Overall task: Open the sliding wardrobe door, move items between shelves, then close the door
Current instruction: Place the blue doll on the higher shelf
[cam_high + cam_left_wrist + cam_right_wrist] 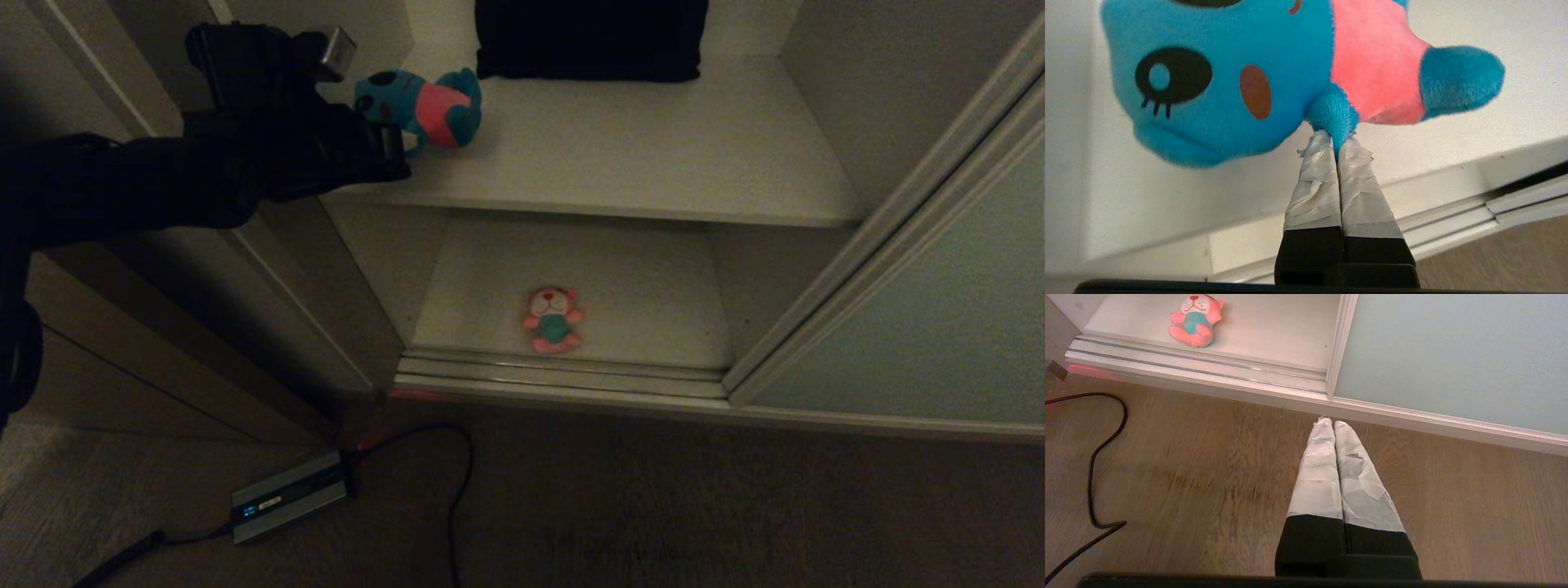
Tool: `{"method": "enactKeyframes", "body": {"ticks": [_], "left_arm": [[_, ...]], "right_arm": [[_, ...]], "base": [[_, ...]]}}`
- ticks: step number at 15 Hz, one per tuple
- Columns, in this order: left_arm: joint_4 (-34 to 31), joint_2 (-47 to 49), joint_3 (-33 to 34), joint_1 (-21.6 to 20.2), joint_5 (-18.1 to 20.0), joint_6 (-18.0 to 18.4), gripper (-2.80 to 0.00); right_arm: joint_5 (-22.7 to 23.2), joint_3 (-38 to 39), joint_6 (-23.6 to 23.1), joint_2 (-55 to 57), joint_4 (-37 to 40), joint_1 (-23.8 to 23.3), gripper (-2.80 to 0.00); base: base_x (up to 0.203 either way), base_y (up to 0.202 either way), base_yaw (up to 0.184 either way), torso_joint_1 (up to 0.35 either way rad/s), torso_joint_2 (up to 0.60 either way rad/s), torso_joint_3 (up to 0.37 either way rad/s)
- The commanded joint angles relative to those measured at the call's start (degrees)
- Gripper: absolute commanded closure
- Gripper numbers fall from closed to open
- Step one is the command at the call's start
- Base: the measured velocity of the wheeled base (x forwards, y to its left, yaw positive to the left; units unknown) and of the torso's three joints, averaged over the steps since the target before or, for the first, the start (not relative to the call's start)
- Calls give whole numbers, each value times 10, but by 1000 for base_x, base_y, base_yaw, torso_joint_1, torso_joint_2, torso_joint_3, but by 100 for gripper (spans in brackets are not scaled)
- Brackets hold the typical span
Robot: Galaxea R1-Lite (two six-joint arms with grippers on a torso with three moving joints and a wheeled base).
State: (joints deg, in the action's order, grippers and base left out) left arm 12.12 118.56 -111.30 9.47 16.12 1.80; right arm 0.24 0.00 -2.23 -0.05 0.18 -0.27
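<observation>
Gripping the blue plush toy (1229, 81) by one limb, the left gripper (1336, 141), pinched tight, holds it over the upper shelf (653, 155); door (922, 327) already open, pink toy (553, 320) at six o'clock below, opening ahead. Right gripper (1331, 424), empty, pressed closed.

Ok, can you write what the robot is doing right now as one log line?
left end effector: shut on blue toy's limb, above upper shelf | right end effector: shut, empty, over floor | pink toy: lower shelf | door: open

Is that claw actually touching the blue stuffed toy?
Touching: in the left wrist view the left gripper has its taped fingers pinched shut on the blue plush toy's limb.
</observation>
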Motion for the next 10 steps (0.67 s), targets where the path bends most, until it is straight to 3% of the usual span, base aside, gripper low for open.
{"method": "enactKeyframes", "body": {"ticks": [1,5,10], "left_arm": [[26,36,0,6,-1,0,0],[105,81,0,13,-31,0,0],[137,87,-8,13,-41,4,0]], "right_arm": [[0,2,-1,0,0,0,0],[0,2,-1,0,0,0,0],[0,2,-1,0,0,0,0]], "base": [[0,0,0,0,0,0],[0,0,0,0,0,0],[0,0,0,0,0,0]]}}
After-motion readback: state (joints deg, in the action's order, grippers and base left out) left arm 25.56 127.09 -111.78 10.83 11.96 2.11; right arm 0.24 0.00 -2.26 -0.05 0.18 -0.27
